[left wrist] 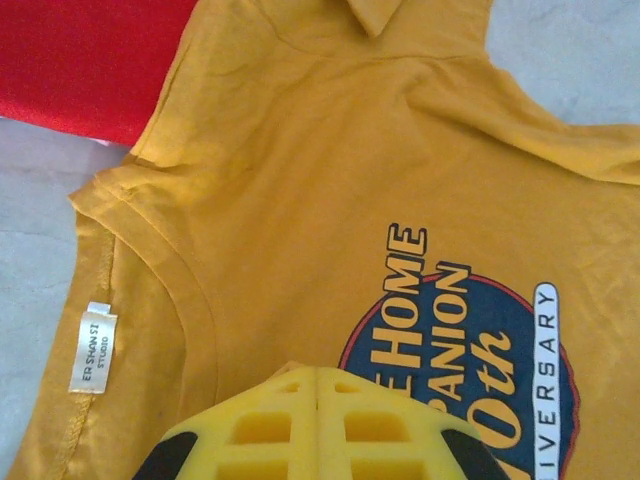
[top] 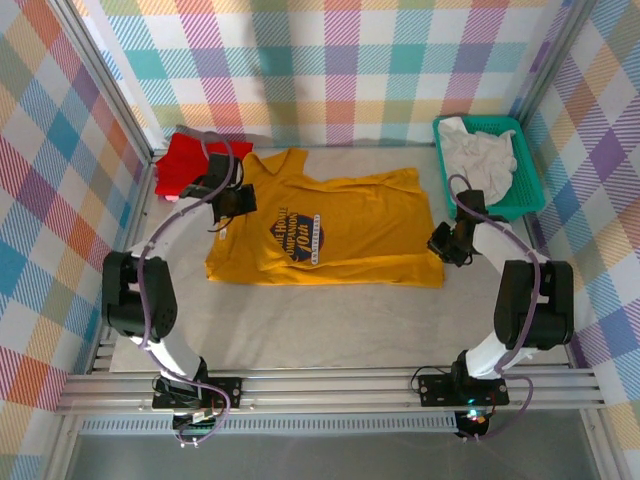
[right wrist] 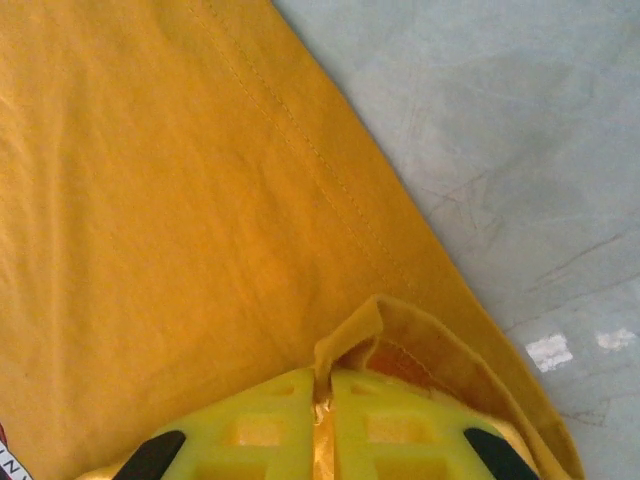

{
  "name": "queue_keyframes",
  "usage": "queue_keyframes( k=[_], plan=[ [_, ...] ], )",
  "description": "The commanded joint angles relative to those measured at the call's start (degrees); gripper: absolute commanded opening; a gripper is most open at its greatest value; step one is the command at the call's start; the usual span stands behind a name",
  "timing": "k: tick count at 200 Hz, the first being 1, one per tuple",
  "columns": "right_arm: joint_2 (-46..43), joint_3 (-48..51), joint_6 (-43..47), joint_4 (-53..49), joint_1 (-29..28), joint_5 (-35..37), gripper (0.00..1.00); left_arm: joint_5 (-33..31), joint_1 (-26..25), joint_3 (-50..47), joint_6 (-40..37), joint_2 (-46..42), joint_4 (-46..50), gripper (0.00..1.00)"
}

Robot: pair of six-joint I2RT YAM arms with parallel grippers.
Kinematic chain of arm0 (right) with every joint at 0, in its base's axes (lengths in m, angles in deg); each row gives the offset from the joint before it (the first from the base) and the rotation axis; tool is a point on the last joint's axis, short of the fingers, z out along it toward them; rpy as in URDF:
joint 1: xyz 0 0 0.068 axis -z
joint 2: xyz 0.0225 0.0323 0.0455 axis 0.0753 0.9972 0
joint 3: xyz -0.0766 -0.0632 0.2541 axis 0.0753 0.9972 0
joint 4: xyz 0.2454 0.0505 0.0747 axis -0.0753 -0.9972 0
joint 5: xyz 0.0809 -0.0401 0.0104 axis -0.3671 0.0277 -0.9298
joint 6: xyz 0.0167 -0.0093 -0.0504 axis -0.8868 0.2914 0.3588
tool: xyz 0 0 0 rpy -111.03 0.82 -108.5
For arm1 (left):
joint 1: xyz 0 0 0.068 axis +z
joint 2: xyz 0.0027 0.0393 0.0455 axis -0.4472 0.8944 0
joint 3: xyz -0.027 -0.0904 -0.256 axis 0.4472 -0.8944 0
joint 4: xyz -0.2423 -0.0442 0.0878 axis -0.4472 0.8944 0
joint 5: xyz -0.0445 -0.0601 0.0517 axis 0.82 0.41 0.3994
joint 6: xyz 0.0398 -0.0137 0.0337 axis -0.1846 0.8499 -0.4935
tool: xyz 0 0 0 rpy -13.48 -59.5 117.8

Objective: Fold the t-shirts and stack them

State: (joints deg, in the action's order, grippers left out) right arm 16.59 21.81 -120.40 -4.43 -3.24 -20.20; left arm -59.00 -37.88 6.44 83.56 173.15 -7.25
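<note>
Currently, the yellow tee (top: 340,215) lies spread flat on the middle of the tabletop (top: 330,330), turned sideways. Its collar points left and its hem points right. The dark oval logo (top: 293,237) faces up.

The left gripper (top: 232,212) sits over the collar end of the yellow tee. In the left wrist view its fingers (left wrist: 260,425) are pressed together with no gap. No cloth is visible between them, so I cannot tell whether they hold any fabric. A small white label (left wrist: 92,347) shows inside the neckline, just left of the gripper (left wrist: 317,400).

The right gripper (top: 438,243) sits at the hem end, on the near right corner of the yellow tee. In the right wrist view its fingers (right wrist: 400,430) are almost closed, and a raised fold of the hem is pinched in the narrow slit between them (right wrist: 323,410). Bare tabletop lies just beyond the hem.

The red tee (top: 185,160) lies bunched in the far left corner, touching the yellow tee's upper edge. The white tee (top: 480,155) lies crumpled inside the teal basket (top: 512,211) at the far right, well apart from the other two.
</note>
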Motion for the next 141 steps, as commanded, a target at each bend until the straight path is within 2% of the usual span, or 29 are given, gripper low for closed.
queue_keyframes(
  k=[1, 60, 73, 114, 130, 135, 141],
  plan=[
    [1.1, -2.3, 0.6, 1.1, -0.3, 0.8, 0.13, -1.4, 0.9, 5.0, -3.0, 3.7, 0.1, 0.00],
    [3.2, -4.4, 0.1, 1.5, -0.4, 0.6, 0.06, -0.1, 0.9, 14.6, -4.6, 12.5, 2.7, 0.00],
    [3.4, -4.3, 0.0, 1.6, -0.5, 0.6, 0.11, 0.4, 0.8, 15.1, -4.4, 13.4, 2.6, 0.00],
    [4.3, -4.4, 0.2, 2.1, -0.4, 0.4, 0.13, -0.6, 0.8, 15.8, -4.8, 15.7, 3.0, 0.00],
    [4.9, -5.2, 0.3, 1.8, -0.4, 0.0, 0.22, -0.8, 0.9, 16.9, -4.8, 16.9, 3.6, 0.00],
    [5.0, -5.5, 0.4, 1.6, -0.4, -0.3, 0.23, -0.7, 0.9, 17.3, -4.8, 17.2, 3.7, 0.05],
    [4.8, -5.7, 0.4, 1.7, -0.5, -0.6, 0.24, -0.7, 0.9, 17.7, -4.8, 17.2, 3.7, 0.21]
  ],
)
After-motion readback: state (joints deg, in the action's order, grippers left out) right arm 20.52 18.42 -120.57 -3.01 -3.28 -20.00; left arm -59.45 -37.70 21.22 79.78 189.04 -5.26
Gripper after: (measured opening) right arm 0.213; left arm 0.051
